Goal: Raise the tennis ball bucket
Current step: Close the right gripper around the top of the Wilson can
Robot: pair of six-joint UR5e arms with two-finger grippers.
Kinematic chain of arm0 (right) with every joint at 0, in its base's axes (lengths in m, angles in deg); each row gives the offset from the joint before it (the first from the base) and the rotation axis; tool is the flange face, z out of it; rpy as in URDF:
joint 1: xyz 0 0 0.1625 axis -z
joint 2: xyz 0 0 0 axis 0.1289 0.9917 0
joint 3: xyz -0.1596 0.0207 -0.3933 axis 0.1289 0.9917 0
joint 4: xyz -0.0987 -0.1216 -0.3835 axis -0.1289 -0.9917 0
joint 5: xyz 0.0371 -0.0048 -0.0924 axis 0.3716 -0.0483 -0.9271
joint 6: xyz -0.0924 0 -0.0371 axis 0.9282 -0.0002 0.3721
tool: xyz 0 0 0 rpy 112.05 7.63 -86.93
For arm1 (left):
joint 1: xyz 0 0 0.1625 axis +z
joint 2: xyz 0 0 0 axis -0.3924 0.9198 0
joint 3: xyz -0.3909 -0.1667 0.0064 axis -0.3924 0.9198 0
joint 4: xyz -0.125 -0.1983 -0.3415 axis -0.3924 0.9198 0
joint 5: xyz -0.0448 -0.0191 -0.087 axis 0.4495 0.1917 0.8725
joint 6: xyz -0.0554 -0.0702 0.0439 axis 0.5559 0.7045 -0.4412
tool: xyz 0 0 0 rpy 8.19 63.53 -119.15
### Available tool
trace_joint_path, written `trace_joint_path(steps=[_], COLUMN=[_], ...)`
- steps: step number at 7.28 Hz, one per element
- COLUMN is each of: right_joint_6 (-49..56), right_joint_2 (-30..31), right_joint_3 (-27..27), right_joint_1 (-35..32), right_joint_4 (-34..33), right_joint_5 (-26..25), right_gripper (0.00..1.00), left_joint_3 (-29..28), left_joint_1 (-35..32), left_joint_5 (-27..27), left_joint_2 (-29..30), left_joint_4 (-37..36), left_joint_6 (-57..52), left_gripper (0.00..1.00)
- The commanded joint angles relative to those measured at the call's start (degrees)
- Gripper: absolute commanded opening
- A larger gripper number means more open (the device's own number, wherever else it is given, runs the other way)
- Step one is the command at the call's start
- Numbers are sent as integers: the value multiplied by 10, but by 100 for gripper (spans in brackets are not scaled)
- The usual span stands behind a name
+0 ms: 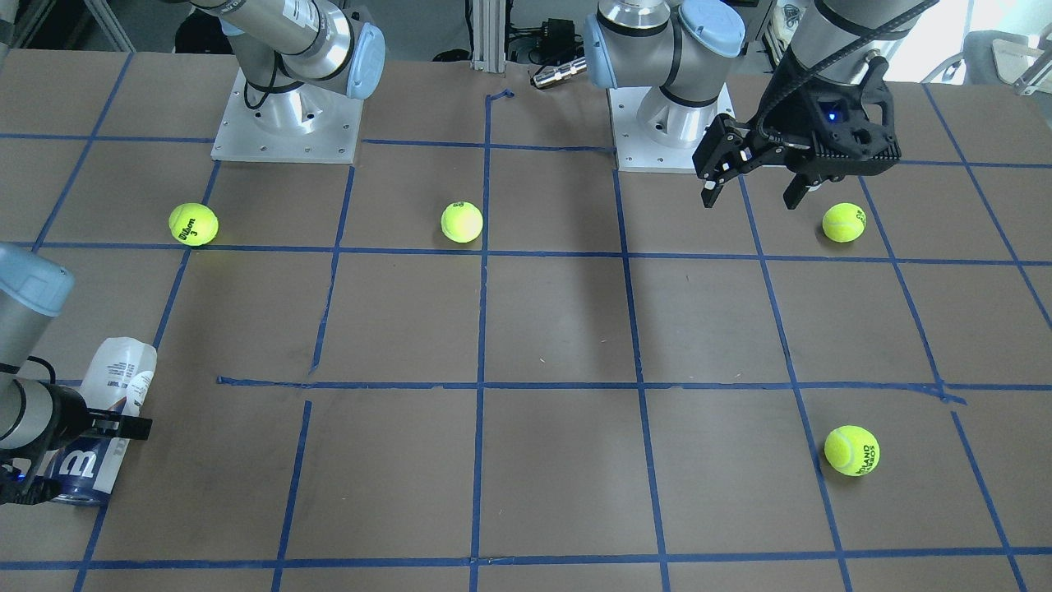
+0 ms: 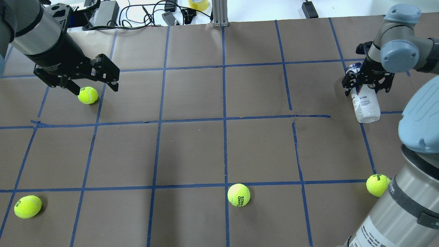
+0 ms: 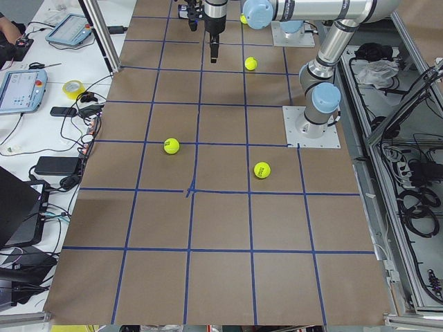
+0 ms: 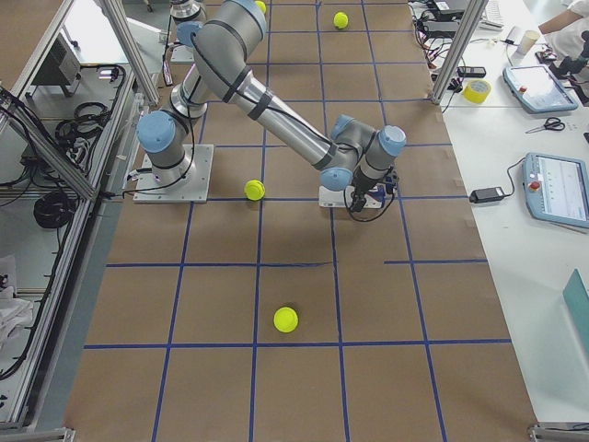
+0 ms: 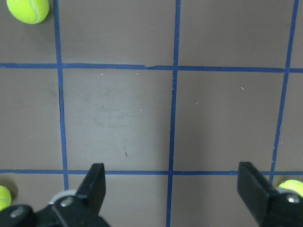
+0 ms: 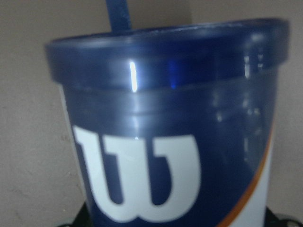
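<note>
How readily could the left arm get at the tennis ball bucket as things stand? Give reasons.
Probably not readily. The left gripper hangs open near a tennis ball at the table's opposite end, while the tennis ball bucket lies far across with the right gripper around it.

robot lab: brown table w/ blue tape grid, bolted metal base plates, teach pendants & cable bundles alongside, alu frame posts, no home stuff.

The tennis ball bucket is smooth glossy plastic, the table matt paper, the tennis balls fuzzy felt.
</note>
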Motion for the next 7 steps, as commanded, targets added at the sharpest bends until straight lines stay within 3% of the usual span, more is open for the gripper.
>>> trace_joint_path(steps=[1,2,5,7], right_joint_6=[12,17,30,57], right_joint_2=[2,3,5,18], right_joint_3=[-3,-1,-1,5], right_joint_1=[0,0,0,-3], right_joint_4=[-2,-3,-3,-2], right_joint_5=[1,1,1,4], right_gripper=[89,80,69,67], left_joint_3=[0,-1,-2,-2], left_joint_1=[1,1,1,1], left_joint_5=[0,0,-1,-1], left_joint_2=[0,0,0,0], left_joint_4=[0,0,-1,-1], left_joint_6=[-1,-1,-1,-1], left_gripper=[100,100,100,100])
